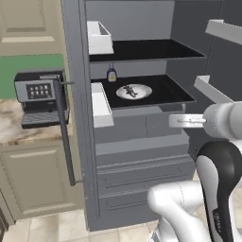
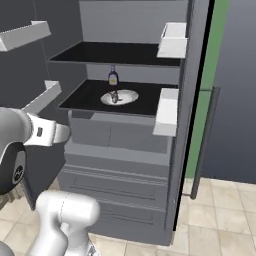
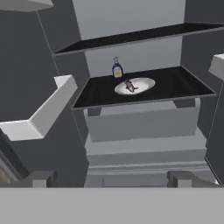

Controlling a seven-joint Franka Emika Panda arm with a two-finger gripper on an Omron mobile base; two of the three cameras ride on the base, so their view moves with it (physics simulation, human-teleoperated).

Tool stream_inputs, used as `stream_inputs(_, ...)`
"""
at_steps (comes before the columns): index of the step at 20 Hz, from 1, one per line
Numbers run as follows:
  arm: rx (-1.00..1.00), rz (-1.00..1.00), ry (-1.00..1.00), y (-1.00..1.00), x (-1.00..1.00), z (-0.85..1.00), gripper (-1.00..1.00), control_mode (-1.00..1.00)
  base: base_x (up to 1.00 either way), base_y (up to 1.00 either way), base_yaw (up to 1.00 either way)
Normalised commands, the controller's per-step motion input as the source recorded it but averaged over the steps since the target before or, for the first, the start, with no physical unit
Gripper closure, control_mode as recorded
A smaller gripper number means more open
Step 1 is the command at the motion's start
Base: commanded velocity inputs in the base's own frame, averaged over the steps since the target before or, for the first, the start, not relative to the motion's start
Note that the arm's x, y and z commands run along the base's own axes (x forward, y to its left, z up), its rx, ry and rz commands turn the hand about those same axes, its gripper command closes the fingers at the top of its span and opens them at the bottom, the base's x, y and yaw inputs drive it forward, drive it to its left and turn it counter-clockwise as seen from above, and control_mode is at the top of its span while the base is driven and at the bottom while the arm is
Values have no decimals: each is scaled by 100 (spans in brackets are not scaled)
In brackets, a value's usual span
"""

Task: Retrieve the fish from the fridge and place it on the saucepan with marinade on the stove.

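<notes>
The fridge [image 1: 142, 175] stands with both doors open in front of me. A small grey fish [image 1: 129, 90] [image 2: 114, 96] [image 3: 129, 85] lies on a round white plate [image 1: 142, 92] [image 2: 128, 96] [image 3: 145, 83] on the lower black shelf [image 3: 175, 85]. My gripper [image 1: 177, 121] [image 2: 61, 133] [image 3: 110, 179] hovers outside the fridge, in front of the grey drawer below that shelf. It points inward, well short of the fish. Its jaws are open with nothing between them. The saucepan, marinade and stove are out of view.
A small bottle [image 1: 111, 74] [image 3: 117, 70] stands just behind the plate. White door bins [image 1: 100, 105] [image 2: 167, 112] [image 3: 48, 109] jut in on both sides. A second black shelf [image 1: 142, 49] runs above. A coffee machine [image 1: 40, 97] sits on the counter left of the fridge.
</notes>
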Motion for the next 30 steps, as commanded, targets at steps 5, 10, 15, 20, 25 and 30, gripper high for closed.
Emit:
stream_inputs(5, 0, 0, 0, 0, 0, 0, -100, 100, 68, -42, 5)
stream_inputs(10, 0, 0, 0, 0, 0, 0, -100, 100, 69, -39, 5)
stream_inputs(15, 0, 0, 0, 0, 0, 0, -100, 100, 83, -8, 1)
stream_inputs(20, 0, 0, 0, 0, 0, 0, -100, 100, 98, 0, 0)
stream_inputs(25, 0, 0, 0, 0, 0, 0, -100, 100, 98, 0, 0)
stream_inputs(30, 0, 0, 0, 0, 0, 0, -100, 100, 33, 0, 0)
